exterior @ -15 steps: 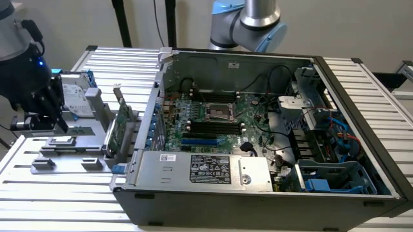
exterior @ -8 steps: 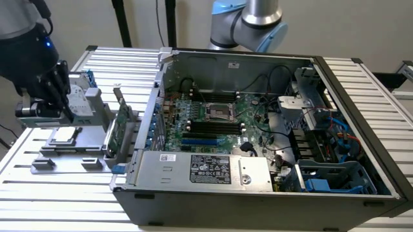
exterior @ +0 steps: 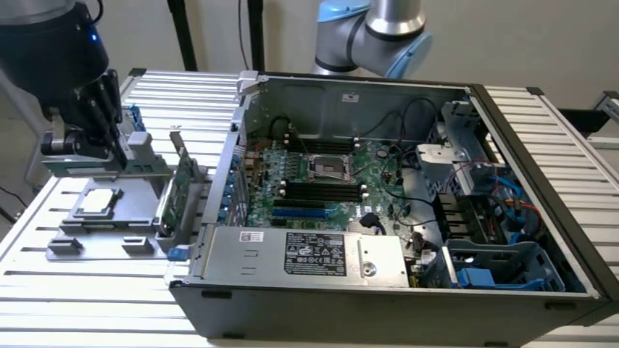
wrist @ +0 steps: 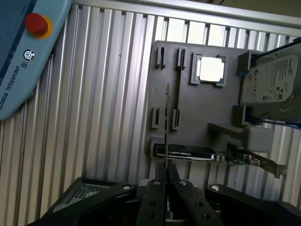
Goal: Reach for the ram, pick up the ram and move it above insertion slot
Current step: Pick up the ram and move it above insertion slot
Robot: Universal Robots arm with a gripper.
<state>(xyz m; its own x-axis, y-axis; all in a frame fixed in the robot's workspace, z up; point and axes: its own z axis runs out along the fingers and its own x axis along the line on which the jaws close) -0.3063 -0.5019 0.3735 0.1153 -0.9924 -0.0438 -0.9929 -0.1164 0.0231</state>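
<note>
In the wrist view my gripper (wrist: 165, 172) is shut on the ram (wrist: 167, 122). The ram shows edge-on as a thin dark strip running straight out from the fingertips, over the grey fixture plate (wrist: 197, 108) and beside its long empty holder groove. In the exterior view the gripper (exterior: 109, 138) hangs over the same plate (exterior: 106, 217) at the exterior view's left, outside the open computer case (exterior: 387, 290). The black insertion slots (exterior: 320, 190) lie on the green motherboard inside the case, well to the right of the gripper.
The plate also carries a processor chip (wrist: 210, 69), a silver hard drive (wrist: 270, 87) and a broad green card with a metal bracket (wrist: 188, 153), which stands upright (exterior: 181, 185) by the case wall. A teach pendant with a red button (wrist: 36, 23) lies on the slatted table.
</note>
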